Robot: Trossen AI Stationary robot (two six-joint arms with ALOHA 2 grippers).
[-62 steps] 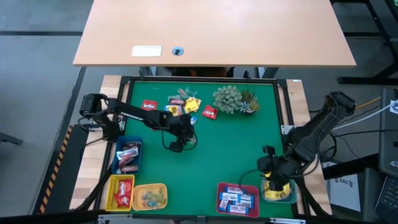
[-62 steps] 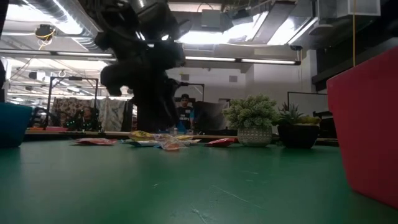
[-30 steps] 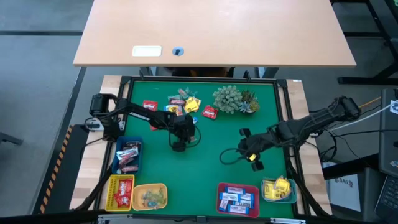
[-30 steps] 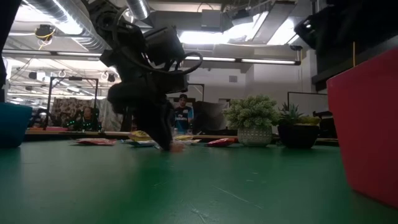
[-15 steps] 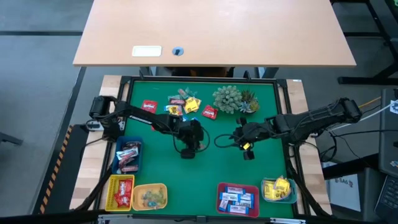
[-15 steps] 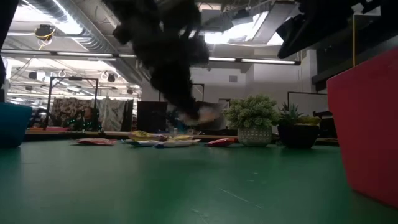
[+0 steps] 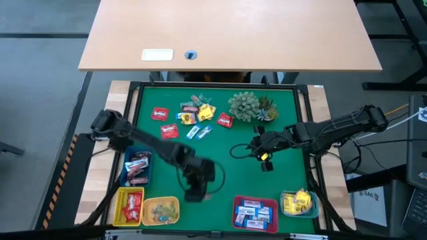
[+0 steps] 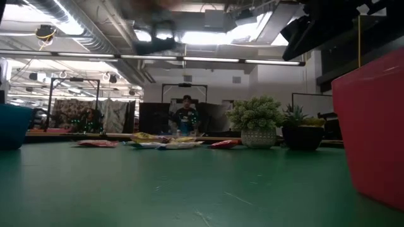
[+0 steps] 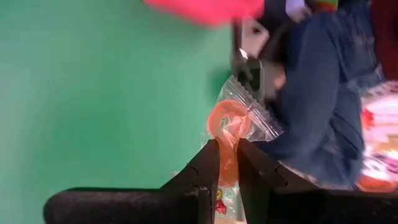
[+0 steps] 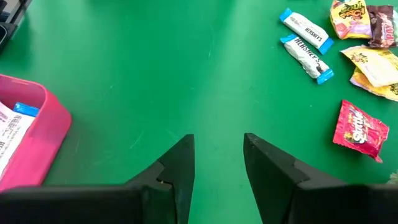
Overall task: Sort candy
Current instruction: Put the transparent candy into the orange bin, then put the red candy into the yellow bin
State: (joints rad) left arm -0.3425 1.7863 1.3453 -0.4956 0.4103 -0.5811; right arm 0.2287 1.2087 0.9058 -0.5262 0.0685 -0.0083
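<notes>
Loose candy (image 7: 193, 117) lies in a pile on the green mat at the far middle, left of the spiky plant (image 7: 250, 107); the low view shows this candy (image 8: 164, 144) too. My left gripper (image 7: 195, 193) hangs over the near middle, between the yellow tray (image 7: 160, 210) and the red tray (image 7: 255, 213). It is shut on a clear-wrapped orange ring candy (image 9: 231, 123). My right gripper (image 10: 217, 158) stands open and empty above the mat, right of centre (image 7: 263, 160). My left gripper (image 9: 228, 165) pinches the clear wrapper between its two fingers, just below the orange ring (image 9: 227, 144). The ring and the wrapper's far end stick out past the fingertips. The fingers slant downward. The candy is lifted clear of the mat.
Blue tray (image 7: 137, 167) and slotted yellow tray (image 7: 130, 203) stand at the near left, a teal tray (image 7: 298, 203) at the near right. Blue-and-white bars (image 10: 305, 40) and a red packet (image 10: 357, 130) lie ahead of my right gripper. A person (image 8: 185, 113) stands beyond the table.
My left gripper has risen from the mat beside the pile with the clear-wrapped candy, swung toward the table's near edge and rolled about its wrist. The candy is now lifted clear. My right gripper moved well toward the far edge and the middle, then kept still.
</notes>
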